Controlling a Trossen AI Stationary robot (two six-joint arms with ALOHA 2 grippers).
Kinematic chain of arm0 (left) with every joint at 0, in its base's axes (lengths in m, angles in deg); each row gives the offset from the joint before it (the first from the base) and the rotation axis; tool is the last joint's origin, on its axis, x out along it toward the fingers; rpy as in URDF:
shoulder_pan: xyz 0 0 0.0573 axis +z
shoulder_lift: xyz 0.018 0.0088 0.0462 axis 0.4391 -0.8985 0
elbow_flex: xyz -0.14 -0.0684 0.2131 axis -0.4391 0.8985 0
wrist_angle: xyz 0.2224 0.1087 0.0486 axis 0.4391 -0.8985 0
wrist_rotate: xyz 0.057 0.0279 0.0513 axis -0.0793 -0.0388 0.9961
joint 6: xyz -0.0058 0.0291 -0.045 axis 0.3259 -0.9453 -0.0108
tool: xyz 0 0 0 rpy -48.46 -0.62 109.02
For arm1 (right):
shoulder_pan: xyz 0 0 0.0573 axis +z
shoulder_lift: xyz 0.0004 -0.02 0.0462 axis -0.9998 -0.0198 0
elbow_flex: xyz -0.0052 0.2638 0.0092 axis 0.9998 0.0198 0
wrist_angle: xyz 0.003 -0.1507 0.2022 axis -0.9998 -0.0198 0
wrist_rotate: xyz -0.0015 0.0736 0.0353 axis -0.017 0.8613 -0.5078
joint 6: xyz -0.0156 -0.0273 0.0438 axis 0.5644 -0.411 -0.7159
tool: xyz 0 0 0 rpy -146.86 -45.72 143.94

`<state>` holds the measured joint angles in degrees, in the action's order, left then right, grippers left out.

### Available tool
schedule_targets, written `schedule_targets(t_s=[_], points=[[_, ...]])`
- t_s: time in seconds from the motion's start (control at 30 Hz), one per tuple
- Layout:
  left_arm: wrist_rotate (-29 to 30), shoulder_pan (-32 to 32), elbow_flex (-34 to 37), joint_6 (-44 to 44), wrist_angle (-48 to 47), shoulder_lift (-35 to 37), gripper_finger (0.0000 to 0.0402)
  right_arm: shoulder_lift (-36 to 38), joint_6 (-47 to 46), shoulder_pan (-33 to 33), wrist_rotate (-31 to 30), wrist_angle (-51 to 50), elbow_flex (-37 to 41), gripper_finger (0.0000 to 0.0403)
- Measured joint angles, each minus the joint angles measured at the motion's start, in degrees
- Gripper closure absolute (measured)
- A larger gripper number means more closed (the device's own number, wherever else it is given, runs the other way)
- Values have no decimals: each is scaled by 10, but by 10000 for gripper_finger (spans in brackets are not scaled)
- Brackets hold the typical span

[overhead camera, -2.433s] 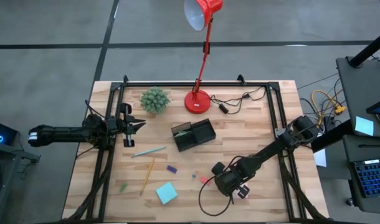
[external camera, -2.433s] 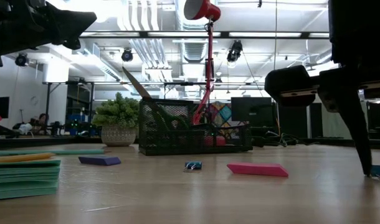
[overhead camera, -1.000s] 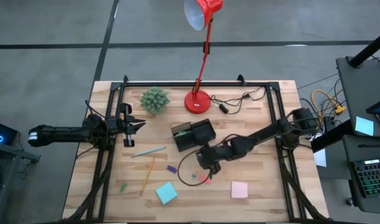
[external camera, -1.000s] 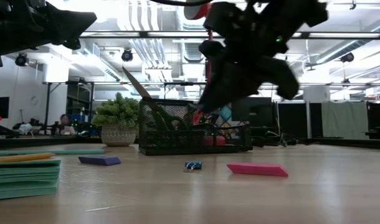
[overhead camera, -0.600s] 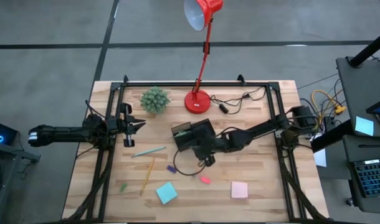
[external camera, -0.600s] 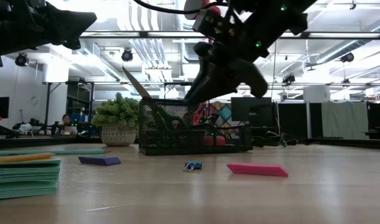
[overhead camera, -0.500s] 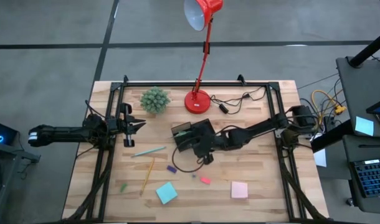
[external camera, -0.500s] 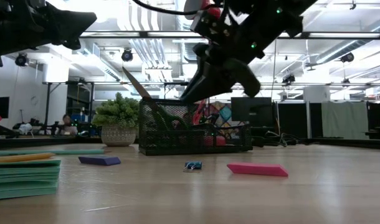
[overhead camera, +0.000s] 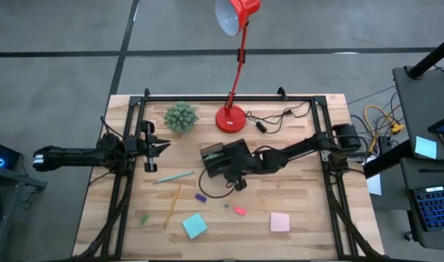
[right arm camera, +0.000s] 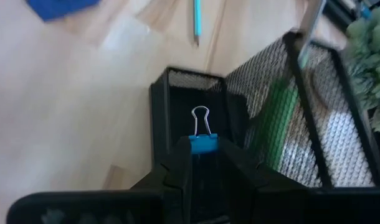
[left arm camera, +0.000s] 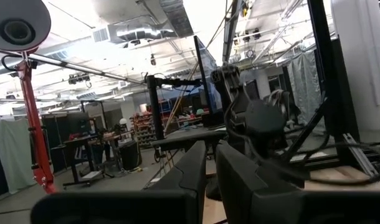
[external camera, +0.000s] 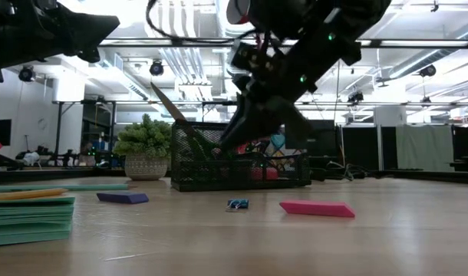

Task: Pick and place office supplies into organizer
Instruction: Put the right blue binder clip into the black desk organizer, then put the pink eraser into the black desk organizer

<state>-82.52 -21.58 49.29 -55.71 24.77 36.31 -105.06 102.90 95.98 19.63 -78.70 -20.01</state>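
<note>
Overhead, right gripper (right arm camera: pixel 204 163) stretched above black mesh organizer (overhead camera: pixel 226 158), fingers pinching small blue binder clip (right arm camera: pixel 203 143) with wire loop upright, left gripper (overhead camera: pixel 161 146) pressed together, idle at table's left edge.

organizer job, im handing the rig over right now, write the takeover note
Right gripper: shut on a blue binder clip, held over a small compartment of the organizer; not yet released.
Left gripper: shut, empty, parked at the table's left edge.
Done: green-handled scissors already stand in the organizer.
Left on the table: pale green pencil, yellow pencil, purple eraser, red eraser, blue sticky pad, pink sticky pad, a second small clip.
</note>
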Motion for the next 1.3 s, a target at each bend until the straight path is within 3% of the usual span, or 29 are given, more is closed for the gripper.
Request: schedule_targets(t_s=[0.53, 1.0, 1.3], points=[[0, 0, 0, 0, -1, -6, 379, -8, 12, -5, -24, -3, 0, 347], [0, 0, 0, 0, 0, -9, 379, -8, 11, -5, -24, -2, 0, 309], [0, 0, 0, 0, 0, -9, 379, -8, 11, -5, -24, -2, 0, 312]])
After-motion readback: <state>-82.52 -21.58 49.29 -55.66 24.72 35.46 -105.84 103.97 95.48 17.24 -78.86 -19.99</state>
